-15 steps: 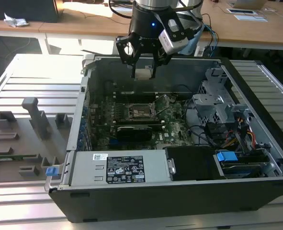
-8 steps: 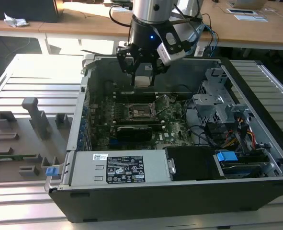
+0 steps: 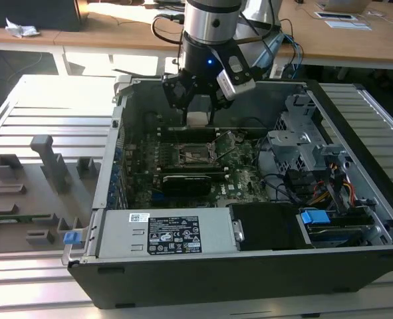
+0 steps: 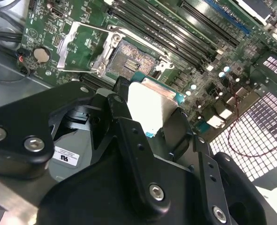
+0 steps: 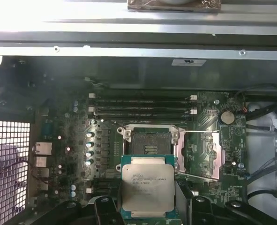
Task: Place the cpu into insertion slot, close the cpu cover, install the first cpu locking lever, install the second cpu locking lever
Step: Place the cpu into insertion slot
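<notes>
So, you have the gripper [image 3: 197, 114] pinching the cpu [image 5: 147, 187] by two opposite edges, held up over the green board inside the open computer case [image 3: 249, 279] and well clear of it. In the second wrist view the black fingers [image 4: 129, 133] cover part of its metal top. In the first wrist view one edge is cut off. The insertion slot [image 5: 150, 140] lies bare near the chip, with the cpu cover [image 5: 214, 157] swung open beside it. Its contacts are too small to tell.

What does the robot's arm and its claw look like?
The arm is a shiny silver tube ending in a black wrist with a little blue light and looping black cables. The gripper is black, made of chunky jointed bars with silver screws.
</notes>
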Controlling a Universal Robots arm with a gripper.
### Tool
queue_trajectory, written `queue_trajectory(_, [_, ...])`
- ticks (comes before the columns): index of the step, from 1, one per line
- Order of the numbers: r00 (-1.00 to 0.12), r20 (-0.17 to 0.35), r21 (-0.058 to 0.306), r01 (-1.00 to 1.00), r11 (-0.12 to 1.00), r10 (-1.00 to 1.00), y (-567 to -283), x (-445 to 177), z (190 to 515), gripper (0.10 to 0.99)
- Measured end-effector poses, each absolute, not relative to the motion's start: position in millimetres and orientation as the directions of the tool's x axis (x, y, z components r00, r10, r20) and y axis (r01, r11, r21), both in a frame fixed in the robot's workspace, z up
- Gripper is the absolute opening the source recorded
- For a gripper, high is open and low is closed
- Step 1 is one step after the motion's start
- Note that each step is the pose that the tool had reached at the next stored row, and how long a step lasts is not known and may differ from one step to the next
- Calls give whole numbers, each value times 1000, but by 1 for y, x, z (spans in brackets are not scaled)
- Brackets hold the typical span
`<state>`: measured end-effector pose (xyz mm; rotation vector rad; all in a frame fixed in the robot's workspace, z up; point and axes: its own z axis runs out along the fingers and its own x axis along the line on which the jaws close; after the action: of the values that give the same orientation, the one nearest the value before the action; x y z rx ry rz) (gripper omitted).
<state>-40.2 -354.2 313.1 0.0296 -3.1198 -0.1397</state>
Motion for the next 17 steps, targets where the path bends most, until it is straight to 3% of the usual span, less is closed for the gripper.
queue_trajectory(17, [-1000, 18, 89, -18, 996, -20, -354, -29, 289, 541])
